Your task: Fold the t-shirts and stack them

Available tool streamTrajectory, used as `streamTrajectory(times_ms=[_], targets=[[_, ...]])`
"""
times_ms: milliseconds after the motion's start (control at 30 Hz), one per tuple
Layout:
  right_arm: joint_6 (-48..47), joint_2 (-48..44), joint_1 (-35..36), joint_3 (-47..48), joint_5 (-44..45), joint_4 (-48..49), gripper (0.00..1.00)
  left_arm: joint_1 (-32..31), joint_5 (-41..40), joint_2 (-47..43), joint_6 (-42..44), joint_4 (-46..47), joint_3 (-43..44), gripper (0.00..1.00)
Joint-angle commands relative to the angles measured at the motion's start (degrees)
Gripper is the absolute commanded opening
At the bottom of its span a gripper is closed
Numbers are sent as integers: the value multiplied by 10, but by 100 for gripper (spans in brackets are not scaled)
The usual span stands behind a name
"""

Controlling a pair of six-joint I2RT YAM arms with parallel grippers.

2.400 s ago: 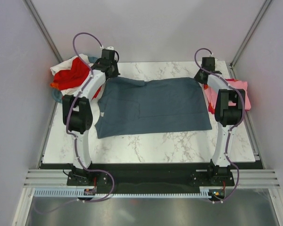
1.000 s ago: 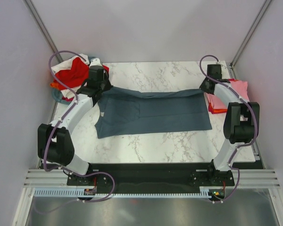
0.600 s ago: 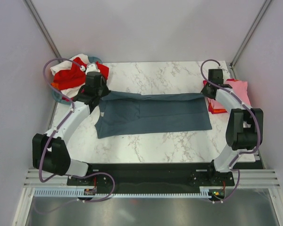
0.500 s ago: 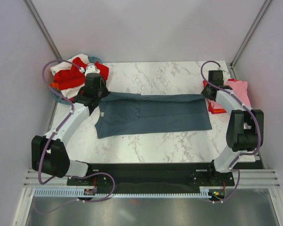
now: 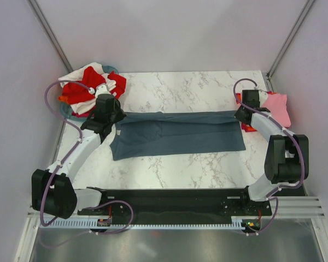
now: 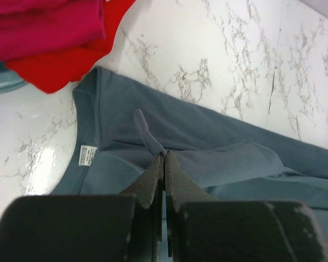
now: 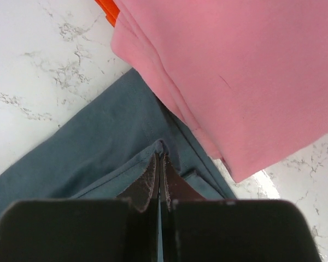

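A slate blue-grey t-shirt [image 5: 177, 136] lies stretched left to right across the middle of the marble table, its far edge lifted and drawn over the rest. My left gripper [image 5: 112, 115] is shut on the far left edge of the shirt, near the collar; in the left wrist view [image 6: 164, 155] a pinch of blue-grey cloth [image 6: 218, 136] rises into the tips. My right gripper [image 5: 241, 114] is shut on the far right edge; the right wrist view [image 7: 160, 158] shows a fold of that shirt [image 7: 82, 147] clamped. A folded pink t-shirt [image 5: 277, 106] lies on an orange-red one [image 5: 246, 127] at the right.
Red and white t-shirts [image 5: 87, 90] are heaped over a round teal basket [image 5: 65, 111] at the far left corner. The left wrist view shows a magenta one [image 6: 44, 22] and a red one [image 6: 60, 71] there. The pink t-shirt [image 7: 251, 71] overlaps the blue-grey shirt's right edge.
Both grippers have drawn the shirt's far edge toward the near side, so the shirt now looks narrower front to back. Both arms have swung outward.
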Motion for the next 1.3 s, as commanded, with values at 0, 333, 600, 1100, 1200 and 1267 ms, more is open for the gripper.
streamTrajectory(times_ms=[0, 333, 600, 1100, 1200, 1267], targets=[[10, -29, 0, -22, 24, 26, 0, -1, 0, -30, -36, 7, -29, 2], [57, -89, 0, -160, 42, 106, 3, -1, 25, -79, -56, 26, -131, 2], [71, -171, 1, -222, 54, 142, 49, -1, 39, -123, -49, 28, -187, 5], [54, -128, 24, -186, 17, 131, 52, -1, 45, -130, -37, 31, -212, 9], [48, -109, 23, -175, 26, 115, 48, 0, 47, -130, -36, 31, -206, 9], [50, -106, 24, -176, 29, 107, 47, 0, 48, -132, -35, 31, -204, 9]])
